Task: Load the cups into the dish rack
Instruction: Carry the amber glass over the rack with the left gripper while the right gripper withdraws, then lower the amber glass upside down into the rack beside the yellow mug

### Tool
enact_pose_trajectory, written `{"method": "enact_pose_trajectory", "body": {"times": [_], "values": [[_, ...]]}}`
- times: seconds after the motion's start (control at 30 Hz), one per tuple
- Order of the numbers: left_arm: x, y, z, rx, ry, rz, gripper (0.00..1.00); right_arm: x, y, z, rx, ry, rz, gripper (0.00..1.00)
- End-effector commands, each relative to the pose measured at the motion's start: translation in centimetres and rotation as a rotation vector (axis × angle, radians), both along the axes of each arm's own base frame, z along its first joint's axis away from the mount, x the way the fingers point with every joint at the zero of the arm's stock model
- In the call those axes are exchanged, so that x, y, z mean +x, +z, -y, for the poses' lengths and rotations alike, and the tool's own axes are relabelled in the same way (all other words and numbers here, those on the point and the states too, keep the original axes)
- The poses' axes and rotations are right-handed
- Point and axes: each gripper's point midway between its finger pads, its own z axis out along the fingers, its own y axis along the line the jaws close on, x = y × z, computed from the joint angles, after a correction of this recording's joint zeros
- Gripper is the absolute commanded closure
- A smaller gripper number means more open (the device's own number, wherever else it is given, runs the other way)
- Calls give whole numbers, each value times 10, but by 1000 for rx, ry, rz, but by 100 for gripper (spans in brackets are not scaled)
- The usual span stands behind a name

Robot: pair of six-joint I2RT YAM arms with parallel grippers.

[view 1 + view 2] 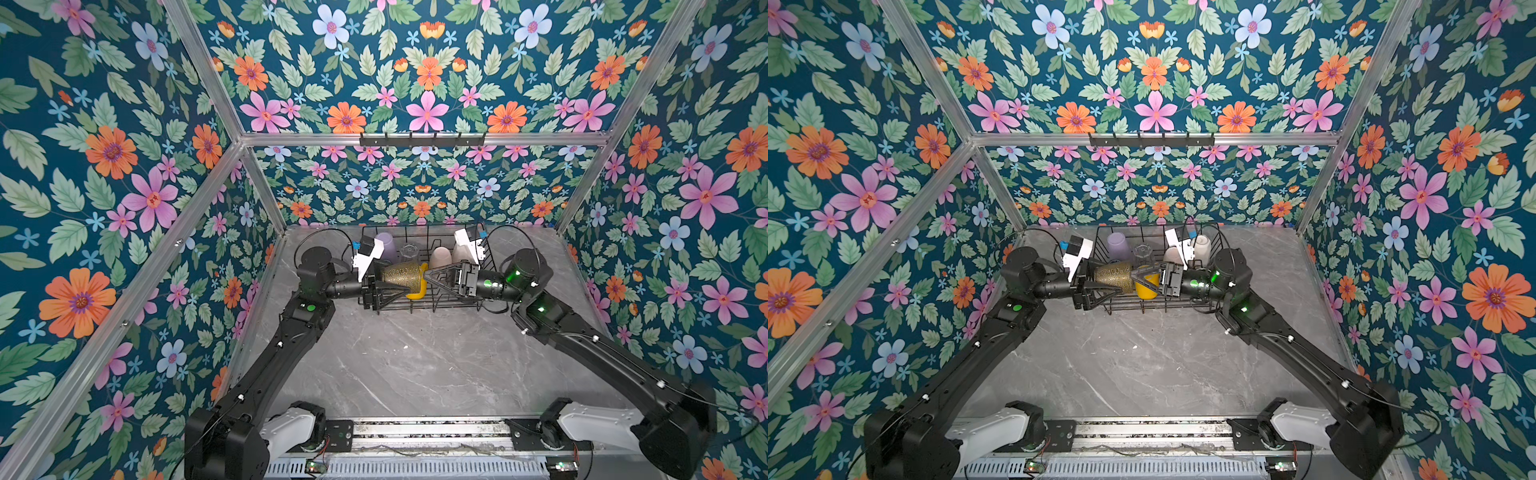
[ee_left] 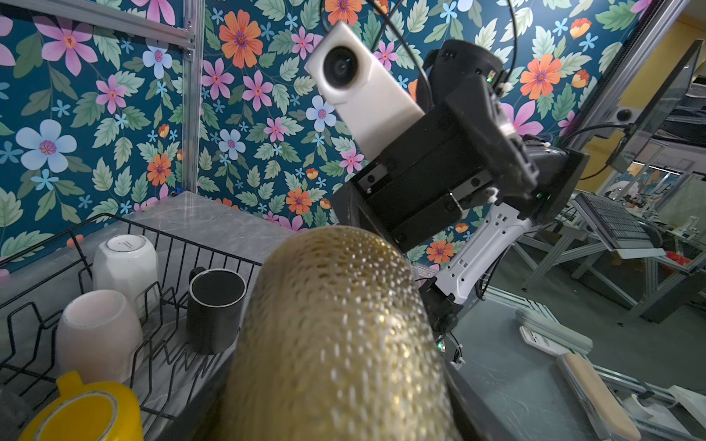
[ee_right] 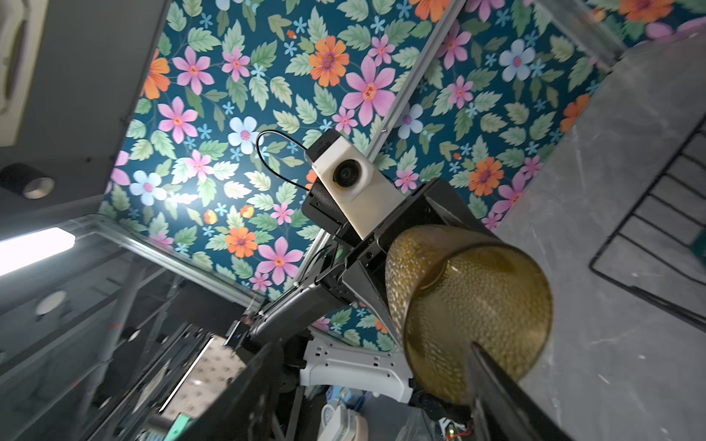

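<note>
top views both show no cup on the near part of the table (image 1: 415,365). further in, the left claw (image 1: 388,286) pinches the amber glass (image 2: 336,336) by its base and holds it lying sideways in the air over the front of the dish rack (image 1: 449,306). the right claw (image 1: 432,279) is at the mouth of the glass; in the right wrist view its fingers are spread and grip nothing. under the glass the yellow mug (image 1: 417,293) sits in the rack, and the left wrist view shows also the black mug (image 2: 216,305) inside. at the far side stand the lilac tumbler (image 1: 385,246), the clear glass (image 1: 409,252), the pale pink mug (image 1: 439,257) and the white mug (image 1: 458,252). so i judge seven cups are loaded and the amber one is not yet set down. the dark green mug i can just see in the rack at the right edge of the right wrist view.
</note>
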Motion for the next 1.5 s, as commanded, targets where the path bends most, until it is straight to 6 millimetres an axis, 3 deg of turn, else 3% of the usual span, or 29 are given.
{"method": "enact_pose_trajectory", "body": {"times": [0.0,0.17,0.4,0.77,1.17,1.47], "values": [[1,4,-1,-1,8,34,83,20,-46,32,-244,-246,6,13],[3,3,0,4,14,29,84,19,-54,70,-345,-411,49,6],[17,-3,-1,43,83,10,90,17,-74,106,-453,-543,33,3],[77,-24,-3,239,348,-113,100,13,-100,138,-531,-652,-3,1],[104,-64,33,614,503,-123,100,13,-115,157,-536,-713,-28,1],[121,-102,71,830,533,-114,100,7,-123,163,-534,-716,-25,1]]}}
